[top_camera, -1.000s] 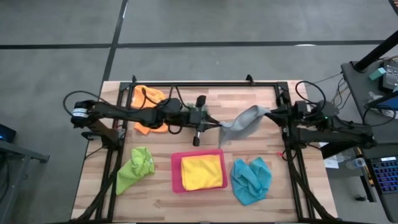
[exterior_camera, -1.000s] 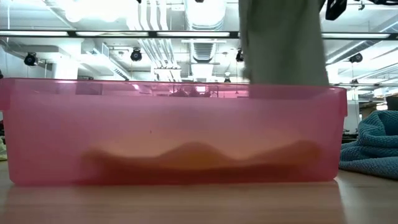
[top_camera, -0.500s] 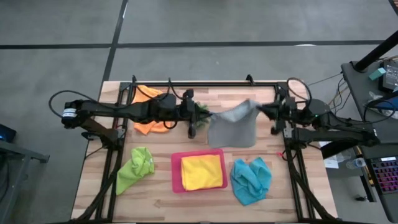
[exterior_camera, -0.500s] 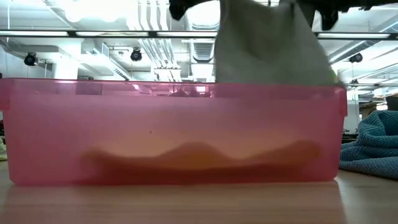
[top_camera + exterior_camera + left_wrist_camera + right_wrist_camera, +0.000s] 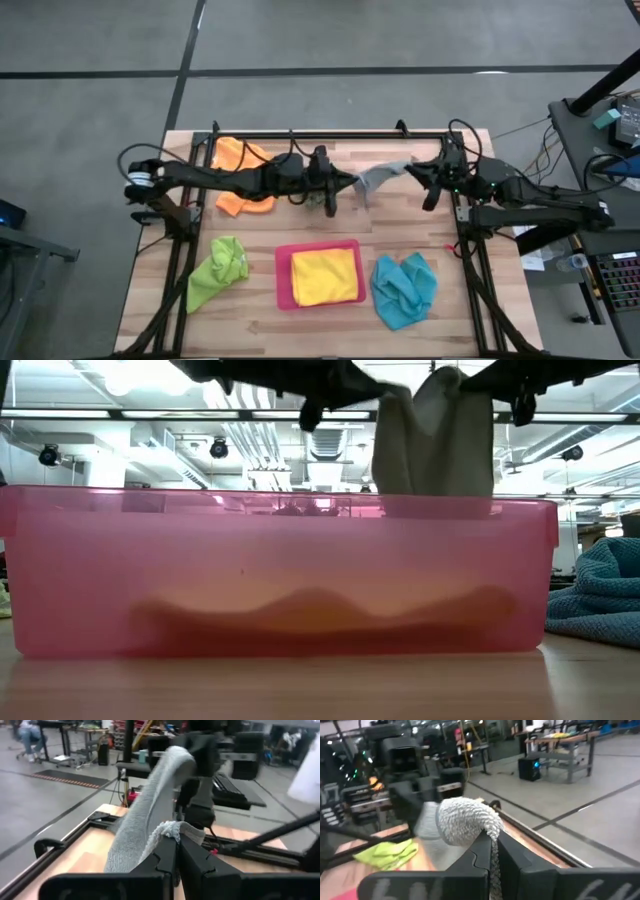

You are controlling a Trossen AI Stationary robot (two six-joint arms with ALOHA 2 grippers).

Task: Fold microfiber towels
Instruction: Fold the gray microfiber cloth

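The grey towel (image 5: 378,178) hangs in the air between my two grippers over the far middle of the table. My left gripper (image 5: 352,183) is shut on its left end and my right gripper (image 5: 412,168) on its right end. In the low view the grey towel (image 5: 435,440) droops behind the pink tray (image 5: 280,575), which hides its lower edge. The yellow towel (image 5: 324,276) lies flat in the pink tray (image 5: 283,275). The orange towel (image 5: 240,172), lime green towel (image 5: 218,272) and light blue towel (image 5: 403,288) lie crumpled on the table. My left gripper pinches a corner of the grey towel (image 5: 172,826) between its two shut fingers (image 5: 165,857), coming level from the table's left. The cloth runs slack from there up to the other gripper. My right gripper pinches a bunched end of the grey towel (image 5: 466,822) between its two shut fingers (image 5: 480,852), coming level from the table's right. One layer or several, I cannot tell. The cloth sags below the fingers.
A black metal frame (image 5: 330,135) runs along the table's far edge and down both sides beside the arm bases. Bare wood shows between the tray and the hanging towel (image 5: 400,225).
Both grippers stayed shut on the grey towel. My right gripper went toward the table's left, nearer the left gripper, and the left wrist rolled. The towel, first slanting down from the right gripper, spread into a wide sheet and now hangs narrower, sagging in the middle.
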